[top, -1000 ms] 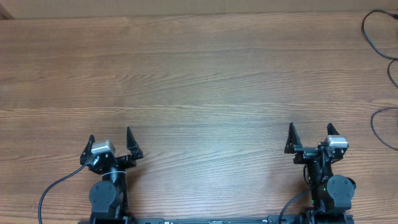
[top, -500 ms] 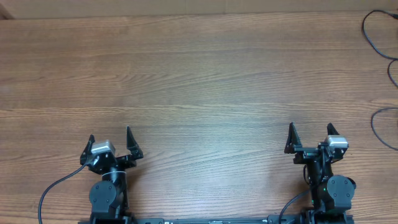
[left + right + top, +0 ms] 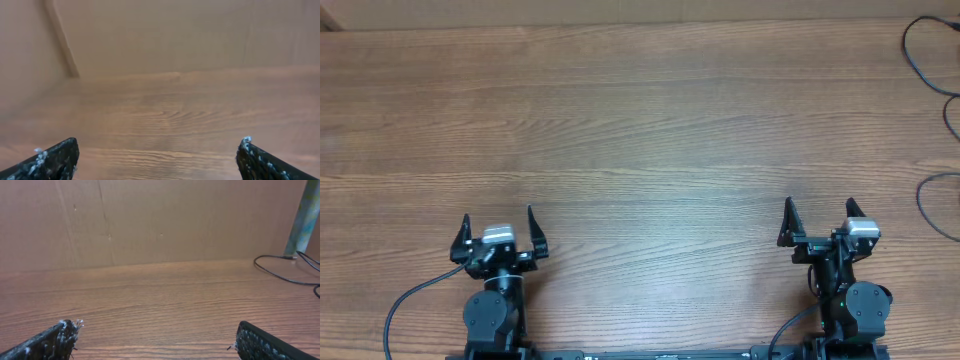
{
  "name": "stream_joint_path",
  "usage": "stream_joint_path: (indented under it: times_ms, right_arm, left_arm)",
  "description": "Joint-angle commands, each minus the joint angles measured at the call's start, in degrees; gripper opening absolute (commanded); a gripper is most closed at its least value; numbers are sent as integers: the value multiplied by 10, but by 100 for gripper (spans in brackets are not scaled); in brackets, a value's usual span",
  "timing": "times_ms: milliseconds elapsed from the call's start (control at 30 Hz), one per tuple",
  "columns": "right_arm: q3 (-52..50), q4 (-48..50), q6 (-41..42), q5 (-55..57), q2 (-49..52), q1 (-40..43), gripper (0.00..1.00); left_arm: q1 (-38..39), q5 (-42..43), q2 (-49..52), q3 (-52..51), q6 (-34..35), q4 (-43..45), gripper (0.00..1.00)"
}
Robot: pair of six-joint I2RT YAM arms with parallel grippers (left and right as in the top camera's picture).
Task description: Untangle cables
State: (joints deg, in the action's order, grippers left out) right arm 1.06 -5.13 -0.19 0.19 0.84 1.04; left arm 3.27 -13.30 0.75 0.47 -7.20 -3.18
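Cables [image 3: 906, 45], curving along right edge (ends cropped)

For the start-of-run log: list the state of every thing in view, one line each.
Left black two-finger gripper: open, holding nothing.
Right black two-finger gripper: open, holding nothing.
Thin black cables: loose loops at the brown wooden table's right edge, partly out of frame, untouched.

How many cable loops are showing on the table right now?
2: the far loop at the far right corner, the near loop lower on the right edge. Both run out of frame; more may be hidden.
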Motion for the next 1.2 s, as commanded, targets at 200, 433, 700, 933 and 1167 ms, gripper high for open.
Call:
stream_joint_path:
  times_ms: [200,433,700,933,1167]
  right_arm:
    - [-6,3,2,-3,-7,-3,100]
    - [-6,3,1,-3,-7,-3,100]
    - [-6,3,1,-3,-7,-3,100]
    - [-6,3,2,-3,-7,-3,100]
    - [-6,3,2,-3,-7,-3,100]
  left_arm:
    - [-3,129,-2,-2,-23,-13,100]
    - [-4,98,-1,-2,-12,-10,100]
    - [-4,-18,-1,-2,102,1,99]
    - [-3,-12,-1,-2,74,1,100]
    - [-3,-12,-1,-2,74,1,100]
